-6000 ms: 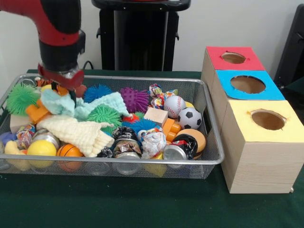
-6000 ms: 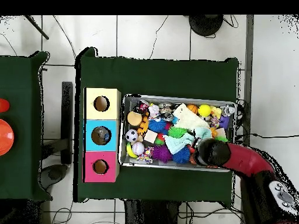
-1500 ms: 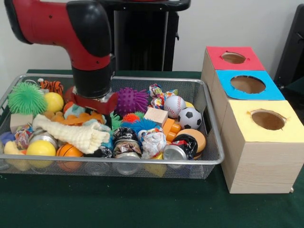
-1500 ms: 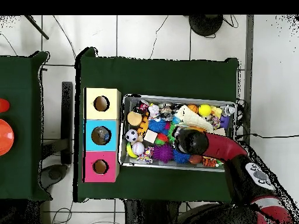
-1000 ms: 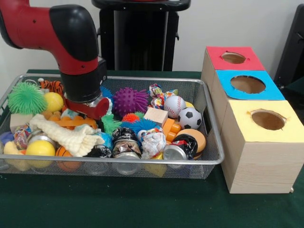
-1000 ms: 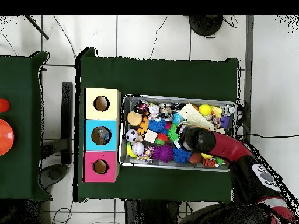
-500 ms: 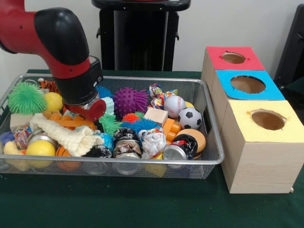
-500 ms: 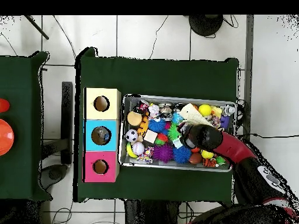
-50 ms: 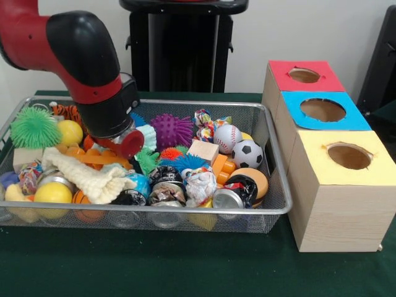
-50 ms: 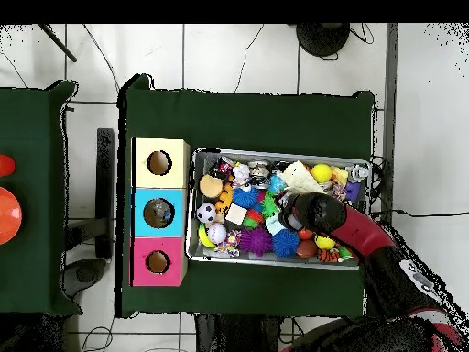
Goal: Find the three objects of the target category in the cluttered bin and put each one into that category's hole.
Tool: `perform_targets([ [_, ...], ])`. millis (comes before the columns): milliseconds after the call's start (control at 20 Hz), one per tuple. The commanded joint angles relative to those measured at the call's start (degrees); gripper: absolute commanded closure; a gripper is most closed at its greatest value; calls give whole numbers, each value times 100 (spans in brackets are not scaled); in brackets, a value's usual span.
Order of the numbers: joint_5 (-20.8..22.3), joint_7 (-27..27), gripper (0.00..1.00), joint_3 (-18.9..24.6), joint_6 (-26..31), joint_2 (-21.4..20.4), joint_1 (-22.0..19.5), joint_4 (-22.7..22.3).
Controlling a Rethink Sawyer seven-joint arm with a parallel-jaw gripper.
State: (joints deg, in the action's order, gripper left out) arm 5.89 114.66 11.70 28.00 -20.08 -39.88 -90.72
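Green cloth covers the bench [image 9: 185, 272], and on it sit one wire mesh bin [image 9: 272, 204] and one row of three wooden boxes, each with a single round hole in its coloured top: the yellow box [image 9: 346, 185] nearest, the blue box [image 9: 322, 111] behind it, the red box [image 9: 303, 75] farthest.

Along the bin's near wall lie two metal cans [image 9: 228, 198], a crumpled printed wad [image 9: 199, 183], a small basketball [image 9: 86, 199] and a yellow ball [image 9: 53, 193]. Just behind these, a cream knitted cloth [image 9: 86, 173] sprawls over an orange plastic piece [image 9: 93, 158]. Toward the bin's right end sit a wooden cube [image 9: 203, 150], a soccer ball [image 9: 247, 154] and a baseball [image 9: 227, 137], the two balls touching. Spiky rubber balls number at least four in view: one purple spiky ball [image 9: 173, 130] near the back, one green spiky ball [image 9: 34, 127] at the far corner, and smaller blue and red ones near the cube. A second yellow ball [image 9: 69, 132] rests beside a tiger-striped toy [image 9: 65, 111].

Over the bin's middle, the end effector [image 9: 127, 143] is down among the toys, its red tip touching a pale teal cloth [image 9: 147, 135]. Whether it is spread or pinched on anything I cannot tell; the arm's black wrist [image 9: 108, 111] hides it. From overhead the arm [image 10: 348, 229] covers much of that part of the bin.
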Motion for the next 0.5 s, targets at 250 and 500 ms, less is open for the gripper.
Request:
perform_targets([
  [250, -702, 1983, 0, -112, -906, 717, 1677, -785],
  [500, -1188, 2183, 0, -334, -1008, 594, 2030, -991],
])
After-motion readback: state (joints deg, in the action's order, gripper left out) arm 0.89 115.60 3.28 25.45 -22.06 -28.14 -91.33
